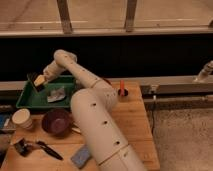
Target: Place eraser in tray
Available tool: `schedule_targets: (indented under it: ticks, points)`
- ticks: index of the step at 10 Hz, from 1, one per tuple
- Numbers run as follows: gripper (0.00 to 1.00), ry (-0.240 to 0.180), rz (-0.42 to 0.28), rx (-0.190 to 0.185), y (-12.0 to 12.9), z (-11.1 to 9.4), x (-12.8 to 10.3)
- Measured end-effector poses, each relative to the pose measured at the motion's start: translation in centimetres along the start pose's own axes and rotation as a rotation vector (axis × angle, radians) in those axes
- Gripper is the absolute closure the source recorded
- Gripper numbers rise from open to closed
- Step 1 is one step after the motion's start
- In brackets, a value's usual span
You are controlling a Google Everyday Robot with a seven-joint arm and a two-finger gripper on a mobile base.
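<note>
Camera view gives you, from the left, a pale cup (21,119) at the worktop (135,117) edge with a black-handled tool (44,149) lying in front of it, then the green tray (25,97) at the back left. Over the tray's left part your pincer (38,81) hangs with a yellowish piece at its tip, and you cannot tell whether it is apart or together, nor pick out the eraser for certain; a crumpled grey item (56,93) lies inside the tray. Further right you have the dark purple bowl (55,121), the blue-grey sponge (81,156) near the front edge, and an orange-tipped object (121,89) at the back.
</note>
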Motion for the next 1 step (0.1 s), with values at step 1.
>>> schedule_targets:
  ticks: [1]
  points:
    - [0.84, 0.0, 0.0, 0.0, -0.03, 0.01, 0.03]
